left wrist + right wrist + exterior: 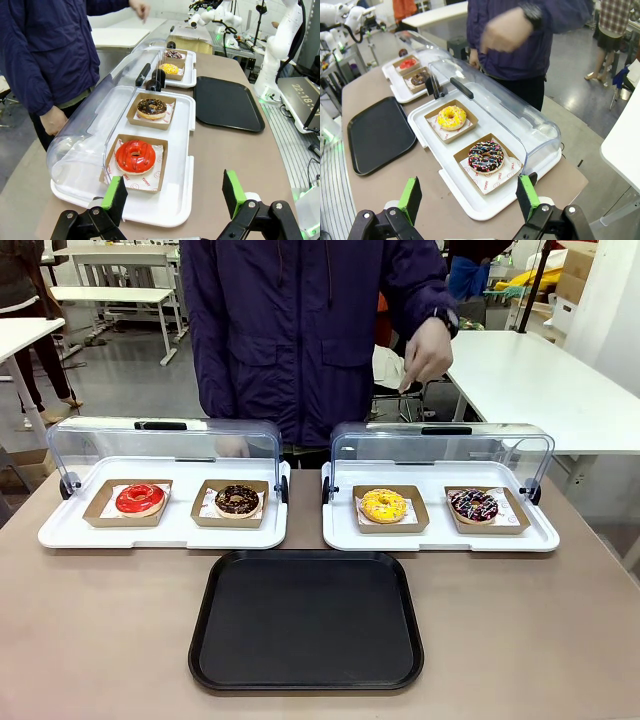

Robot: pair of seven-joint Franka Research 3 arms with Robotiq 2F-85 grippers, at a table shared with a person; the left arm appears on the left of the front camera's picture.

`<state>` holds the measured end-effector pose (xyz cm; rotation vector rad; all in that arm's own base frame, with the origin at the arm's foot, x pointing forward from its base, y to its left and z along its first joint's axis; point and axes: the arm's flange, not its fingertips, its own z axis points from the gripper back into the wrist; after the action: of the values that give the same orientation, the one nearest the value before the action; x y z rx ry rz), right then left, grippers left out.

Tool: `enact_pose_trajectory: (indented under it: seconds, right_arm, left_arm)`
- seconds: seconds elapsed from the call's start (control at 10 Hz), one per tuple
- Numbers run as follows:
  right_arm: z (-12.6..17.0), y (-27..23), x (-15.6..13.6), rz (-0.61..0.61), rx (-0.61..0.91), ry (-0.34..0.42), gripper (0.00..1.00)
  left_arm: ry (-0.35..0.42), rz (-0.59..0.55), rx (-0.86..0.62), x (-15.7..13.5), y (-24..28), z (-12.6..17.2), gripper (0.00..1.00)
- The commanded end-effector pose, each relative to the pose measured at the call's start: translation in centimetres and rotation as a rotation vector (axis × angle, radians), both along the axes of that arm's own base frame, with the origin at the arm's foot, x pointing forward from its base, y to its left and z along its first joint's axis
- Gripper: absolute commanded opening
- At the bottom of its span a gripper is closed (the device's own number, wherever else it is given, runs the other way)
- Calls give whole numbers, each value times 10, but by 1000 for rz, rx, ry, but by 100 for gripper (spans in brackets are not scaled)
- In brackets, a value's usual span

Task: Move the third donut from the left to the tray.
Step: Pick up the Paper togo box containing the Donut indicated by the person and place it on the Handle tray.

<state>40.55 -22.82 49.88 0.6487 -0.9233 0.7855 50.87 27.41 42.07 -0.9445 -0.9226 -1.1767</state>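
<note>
While nothing is gripped by either arm, the right end effector (469, 197) is held above the table (100, 640) with its green pads spread fully apart and empty. It is aimed down at the right-hand white tray (440, 538). The left end effector (174, 192) is likewise spread wide and empty over the other white tray, near the red-iced donut (135, 155). This wide, raised stance is judged to leave room for a descent onto a donut holder.

Nearest the right end effector lies the sprinkled chocolate donut (486, 156). Just beyond it in the same white tray sits the third donut from the left (452, 117). The clear lid (440, 445) is tipped back toward the person, so the donuts can be reached from the robot's side. The yellow donut is a ring with bright, glossy yellow icing and small sprinkles. It is seated on printed paper in a shallow square cardboard holder (418, 523), whose low walls are judged to offer a firmer hold than the soft icing.

The tray (305, 625), black, flat and bare, is set at the near middle of the table, in front of both white trays. The person's hand (428, 352) is raised well behind the lid.
</note>
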Motion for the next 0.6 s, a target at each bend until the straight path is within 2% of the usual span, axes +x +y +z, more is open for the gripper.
enact_pose_trajectory:
  seconds: [0.0, 0.5]
  right_arm:
    - [1, 2, 0, 5, 9, -9, 100]
    - [1, 2, 0, 5, 9, -9, 100]
  left_arm:
    - [2, -5, 8, -1, -1, 1, 100]
    - [2, -5, 8, -1, -1, 1, 100]
